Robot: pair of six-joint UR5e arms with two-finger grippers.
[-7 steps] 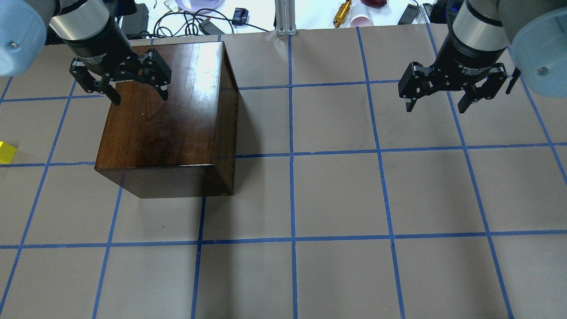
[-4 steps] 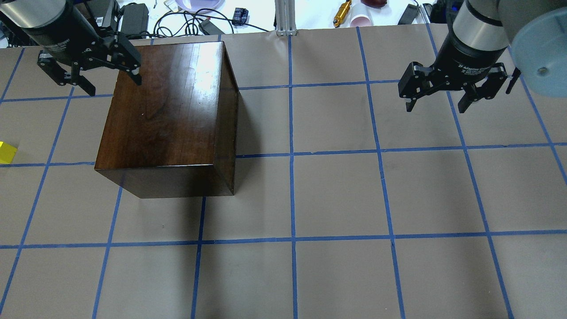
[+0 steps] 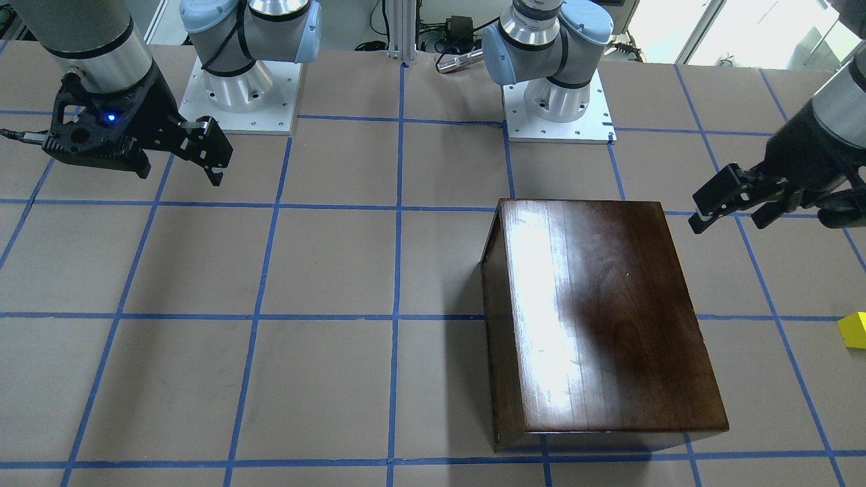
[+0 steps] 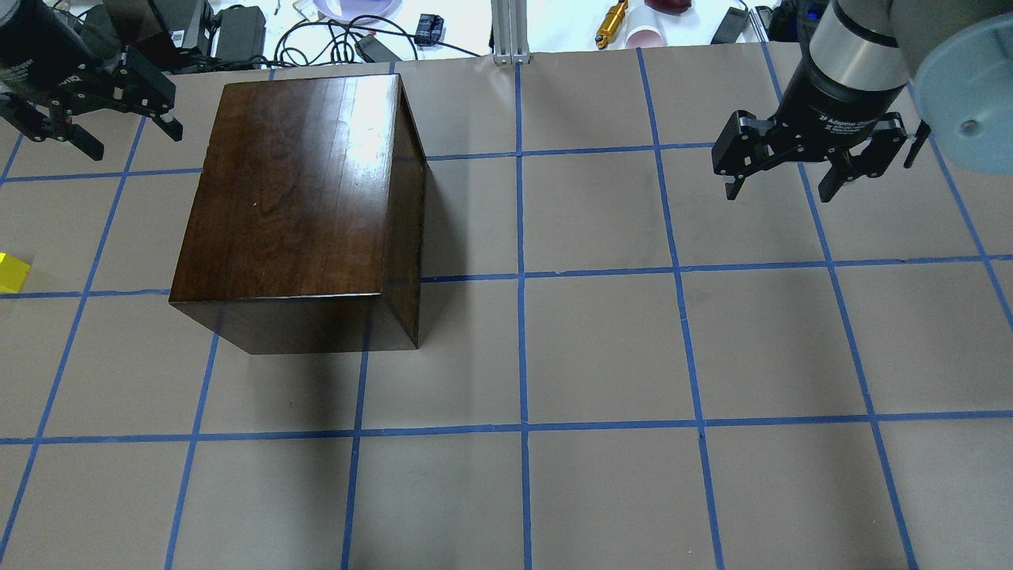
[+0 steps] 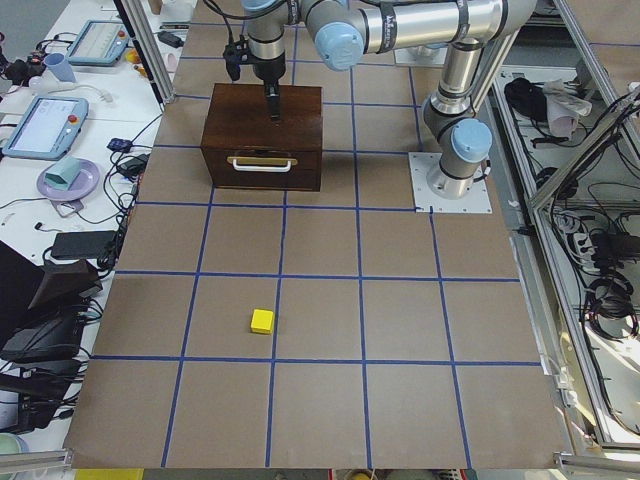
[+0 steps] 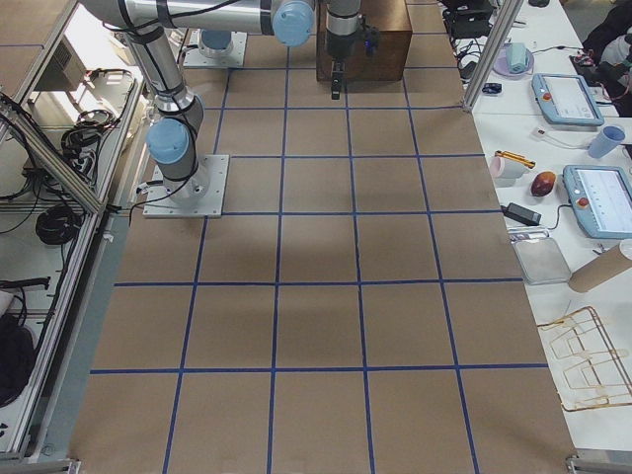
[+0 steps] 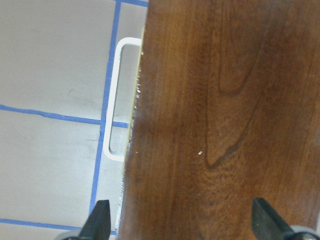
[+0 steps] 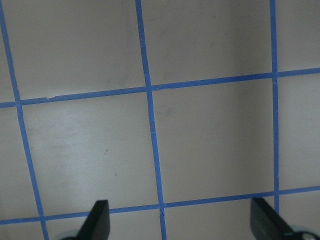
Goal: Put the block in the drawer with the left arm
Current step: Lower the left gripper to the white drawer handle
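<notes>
Dark brown wood: we see the box (image 4: 293,190) with its drawer (image 5: 262,170) pushed shut, its pale handle (image 7: 112,100) facing the table's left end. The yellow block (image 5: 262,321) lies on the paper-covered table (image 4: 601,348), well apart from the drawer front. The left gripper (image 4: 134,142) hovers above the box near its drawer-side edge, jaws apart and empty. The right gripper (image 4: 779,194) hangs far off, jaws apart too. We judge the drawer must be opened first: next, the left gripper needs to drop to the handle and pull

"2F Adaptive" on right gripper (image 4: 779,192)
</notes>
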